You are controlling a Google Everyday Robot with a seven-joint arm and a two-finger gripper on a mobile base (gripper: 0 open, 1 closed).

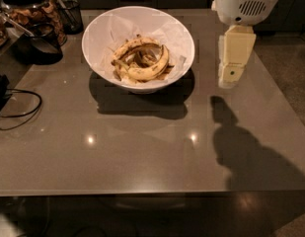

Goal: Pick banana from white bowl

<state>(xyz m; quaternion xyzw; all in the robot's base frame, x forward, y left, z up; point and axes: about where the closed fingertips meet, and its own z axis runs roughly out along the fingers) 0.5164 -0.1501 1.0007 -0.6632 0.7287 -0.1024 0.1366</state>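
Observation:
The white bowl stands at the back middle of the grey table, lined with crumpled white paper. In it lies the plump, curved yellow banana, at the front right of the pile. Flat dark-edged peel strips lie behind and beside it. My gripper hangs from the white arm housing to the right of the bowl, above the table. It points downward, apart from the bowl's rim, and holds nothing that I can see.
A dark glass jar with a lid, a black mesh cup and a dark holder stand at the back left. A black cable loops on the left. The arm's shadow falls on the right side of the table.

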